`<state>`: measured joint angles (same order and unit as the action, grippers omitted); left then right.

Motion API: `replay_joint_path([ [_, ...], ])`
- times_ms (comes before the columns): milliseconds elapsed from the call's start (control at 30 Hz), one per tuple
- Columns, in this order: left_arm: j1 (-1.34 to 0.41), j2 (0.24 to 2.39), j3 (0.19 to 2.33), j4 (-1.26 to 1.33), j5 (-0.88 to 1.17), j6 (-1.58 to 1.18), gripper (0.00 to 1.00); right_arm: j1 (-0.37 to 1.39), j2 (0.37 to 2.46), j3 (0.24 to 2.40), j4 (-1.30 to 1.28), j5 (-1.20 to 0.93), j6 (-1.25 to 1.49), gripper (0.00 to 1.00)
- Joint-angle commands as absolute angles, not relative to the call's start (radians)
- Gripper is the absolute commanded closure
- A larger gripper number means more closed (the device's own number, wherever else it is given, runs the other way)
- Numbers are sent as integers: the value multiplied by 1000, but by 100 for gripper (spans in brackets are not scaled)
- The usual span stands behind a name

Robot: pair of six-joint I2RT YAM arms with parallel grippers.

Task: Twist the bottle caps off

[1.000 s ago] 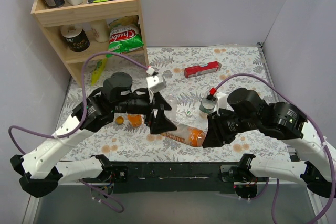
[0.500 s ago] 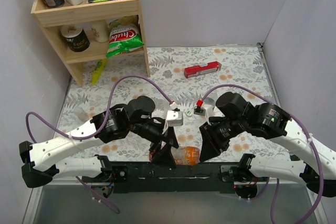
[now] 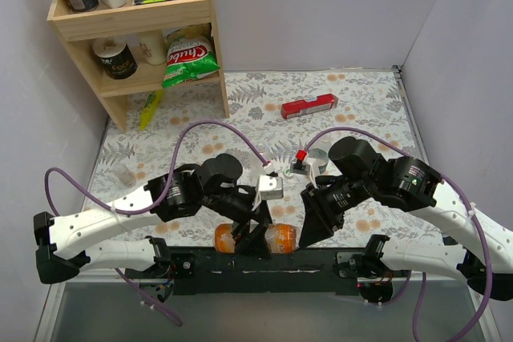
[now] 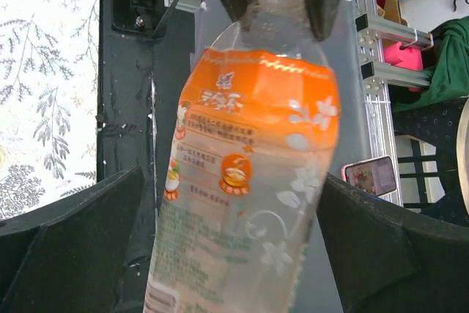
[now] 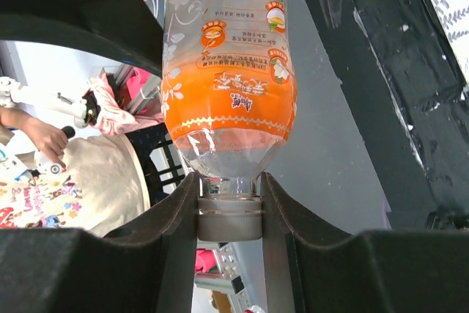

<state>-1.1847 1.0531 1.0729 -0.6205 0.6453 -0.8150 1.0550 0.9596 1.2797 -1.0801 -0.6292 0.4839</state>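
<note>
Sitting between right fingers (image 5: 173,248): bottle neck (image 5: 229,210).

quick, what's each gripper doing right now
left gripper: open, straddling the orange bottle
right gripper: shut on the pale cap

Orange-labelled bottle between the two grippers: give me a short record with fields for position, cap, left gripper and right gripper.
position: orange-labelled bottle held sideways over the black base bar, between the arms
cap: pale cap, looks still on the neck
left gripper: left gripper open, fingers on either side of the bottle's body with gaps
right gripper: right gripper shut on the cap
</note>
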Motion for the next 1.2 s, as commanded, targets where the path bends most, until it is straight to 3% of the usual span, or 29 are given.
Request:
replay_joint_path([
  [0,-1204,1049,1057,-618,653,-813,4,1055,959,1309,-1014,-666,465,99],
  [267,-1206,1068,1065,-644,701,-813,48,1055,953,1293,-1005,-643,460,99],
  [333,-1206,1072,1062,-644,707,-818,55,1055,956,1295,-1006,-640,454,99],
  [533,-1206,1055,1033,-611,683,-880,64,1055,973,1331,-1011,-585,452,99],
  [600,-1206,1023,968,-527,608,-942,69,1055,976,1357,-1008,-508,465,69],
  [667,-1206,964,925,-471,530,-1035,69,1055,971,1368,-976,-404,518,51],
  [700,-1204,944,884,-433,458,-1061,70,1055,965,1376,-956,-364,544,32],
  [933,-1204,810,793,-347,146,-1212,71,1054,888,1303,-729,-39,761,19],
  [1167,-1204,739,755,-253,22,-1270,71,1054,874,1241,-589,182,833,21],
])
